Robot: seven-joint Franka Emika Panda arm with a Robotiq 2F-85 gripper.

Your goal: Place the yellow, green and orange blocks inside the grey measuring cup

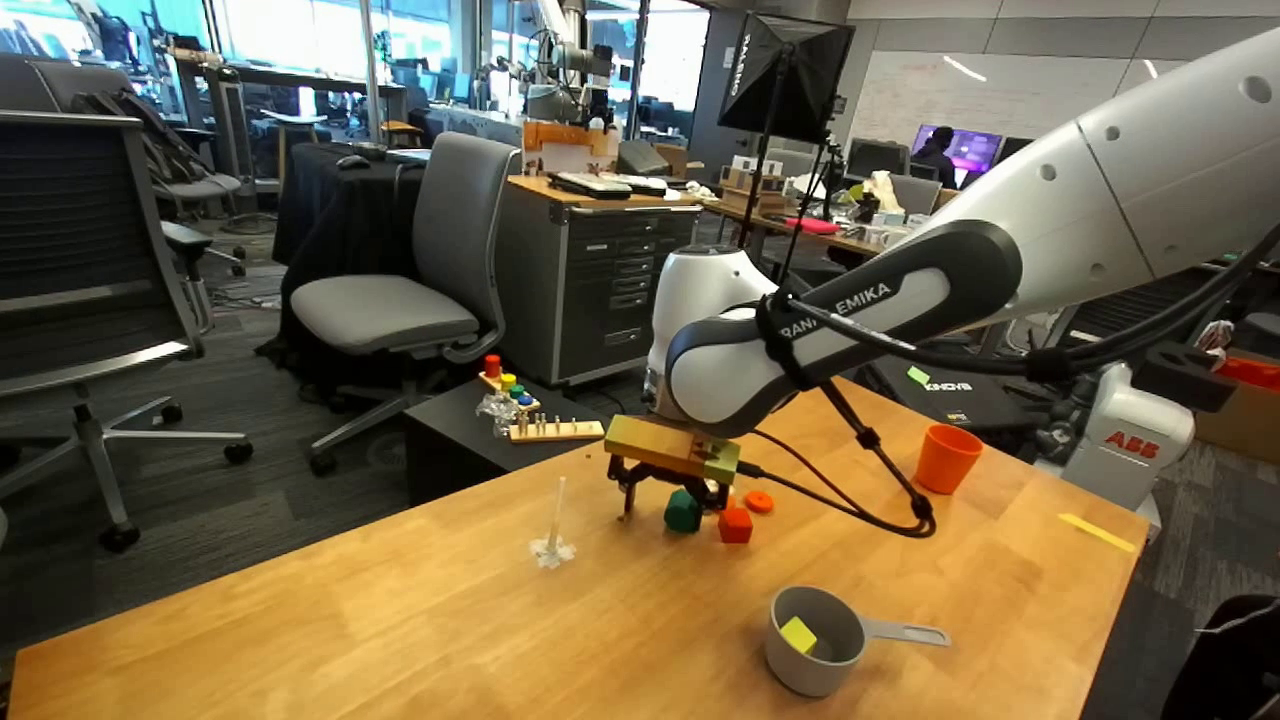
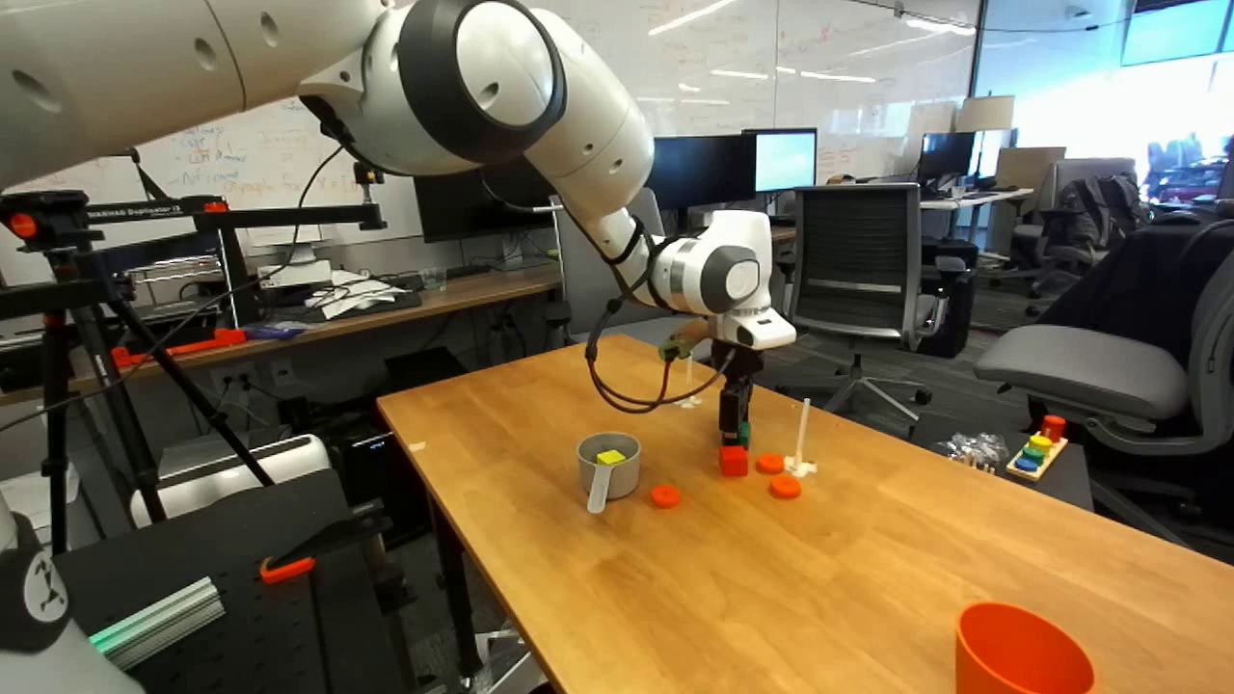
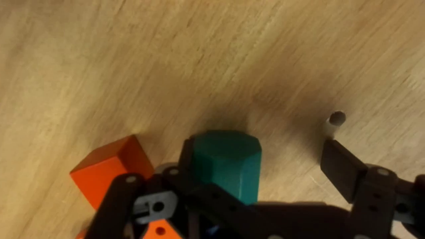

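Astride the green block [image 3: 227,161], the gripper [image 3: 261,157] stands spread, empty; I'd close slowly, since the block looks off-centre.

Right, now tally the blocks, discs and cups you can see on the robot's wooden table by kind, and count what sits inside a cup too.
Blocks: 3 (yellow block, green block, orange-red block)
Discs: 3 in view, all orange
Cups: 2 (grey measuring cup, orange cup)
Total: 8
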